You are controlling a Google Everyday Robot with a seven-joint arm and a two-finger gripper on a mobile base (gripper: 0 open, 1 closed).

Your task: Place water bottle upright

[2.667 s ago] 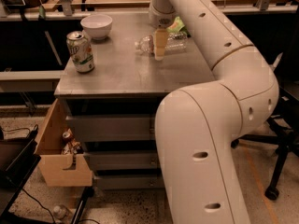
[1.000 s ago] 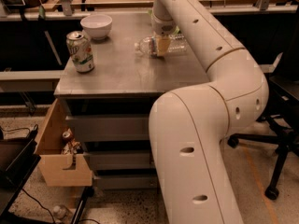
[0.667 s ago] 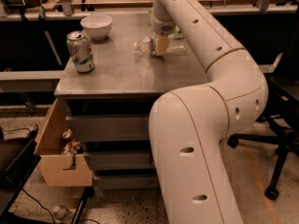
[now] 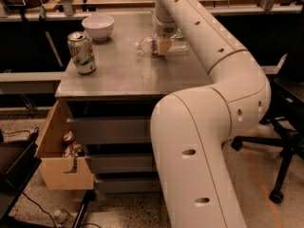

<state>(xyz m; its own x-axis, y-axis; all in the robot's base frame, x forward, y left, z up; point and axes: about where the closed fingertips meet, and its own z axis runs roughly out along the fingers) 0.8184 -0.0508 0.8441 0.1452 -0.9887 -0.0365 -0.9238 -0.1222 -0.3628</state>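
The water bottle [image 4: 148, 46] is a small clear plastic bottle lying on its side on the grey table [image 4: 118, 75], toward the back right, with its cap pointing left. My gripper [image 4: 164, 45] comes down at a slight tilt from the white arm and sits at the bottle's middle, level with it and against the table top. The gripper hides the bottle's label band and part of its right half. The bottle rests on the table.
A green-and-white soda can [image 4: 81, 52] stands at the table's front left. A white bowl [image 4: 98, 26] stands behind it. A bit of a green bag [image 4: 178, 32] shows behind the arm. An open cardboard box stands at the lower left. An office chair [image 4: 285, 141] is on the right.
Since 2.7 s ago the arm has shifted and the gripper has settled lower on the bottle. Over the last second nothing has visibly moved, and the bottle still lies on its side.
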